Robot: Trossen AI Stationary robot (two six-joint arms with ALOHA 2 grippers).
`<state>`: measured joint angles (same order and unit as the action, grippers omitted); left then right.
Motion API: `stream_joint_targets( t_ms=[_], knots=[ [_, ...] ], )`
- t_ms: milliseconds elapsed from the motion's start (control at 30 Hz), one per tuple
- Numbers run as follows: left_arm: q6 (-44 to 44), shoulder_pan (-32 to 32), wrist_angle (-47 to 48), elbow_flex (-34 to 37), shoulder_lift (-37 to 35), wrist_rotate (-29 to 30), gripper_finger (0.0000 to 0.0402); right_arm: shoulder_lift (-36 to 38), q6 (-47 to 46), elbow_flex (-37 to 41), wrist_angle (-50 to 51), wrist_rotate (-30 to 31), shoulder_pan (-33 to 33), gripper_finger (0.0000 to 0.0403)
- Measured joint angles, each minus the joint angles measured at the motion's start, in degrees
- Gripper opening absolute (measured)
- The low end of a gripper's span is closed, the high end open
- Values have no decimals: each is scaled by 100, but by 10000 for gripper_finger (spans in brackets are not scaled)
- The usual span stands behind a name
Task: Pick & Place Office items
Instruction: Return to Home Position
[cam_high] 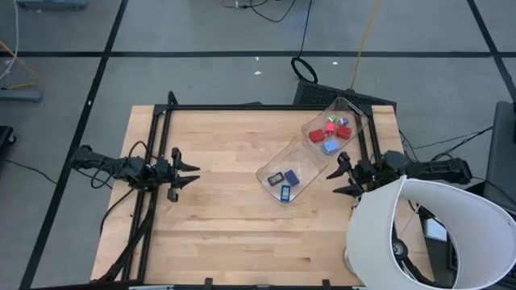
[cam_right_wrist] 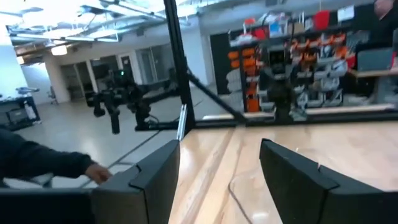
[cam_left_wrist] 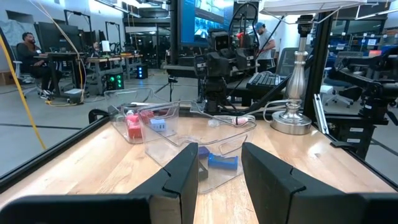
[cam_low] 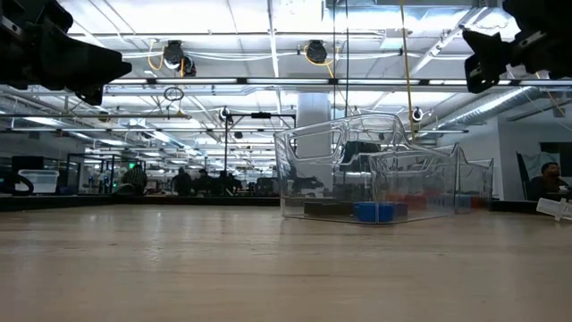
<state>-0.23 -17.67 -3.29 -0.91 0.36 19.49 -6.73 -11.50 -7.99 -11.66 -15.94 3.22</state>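
A clear plastic bin (cam_high: 310, 153) lies slantwise on the table's right half, resting on its base. At its far-right end sit red blocks (cam_high: 330, 127), a green one (cam_high: 339, 121) and a light-blue block (cam_high: 330, 146). At its near-left end lie a dark flat rectangle (cam_high: 276, 178) and blue blocks (cam_high: 292, 179). My left gripper (cam_high: 193, 172) hovers open over the table's left part, pointing at the bin (cam_left_wrist: 180, 127). My right gripper (cam_high: 333, 182) is open just right of the bin. In the low view both grippers hang high above the tabletop.
A white lampshade (cam_high: 419, 234) covers the table's near-right corner, and its metal base (cam_left_wrist: 292, 118) stands beside the right arm. A black frame (cam_high: 242, 106) runs along the far and side edges. A person's hand and sleeve (cam_right_wrist: 93, 171) show beyond the table.
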Motion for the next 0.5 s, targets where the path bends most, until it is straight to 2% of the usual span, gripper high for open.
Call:
stream_joint_targets(
  t_ms=[300, 400, 500],
  knots=[
    [0, 1, 0, 0, 1, 0, 122, 673, 394, 2, 178, 98, 0, 212],
    [1, 1, -8, 0, 1, -3, 122, 659, 457, 0, -8, 94, 0, 212],
    [2, 1, -28, 5, 1, -3, 122, 660, 566, 0, 79, 442, 0, 212]
  ],
)
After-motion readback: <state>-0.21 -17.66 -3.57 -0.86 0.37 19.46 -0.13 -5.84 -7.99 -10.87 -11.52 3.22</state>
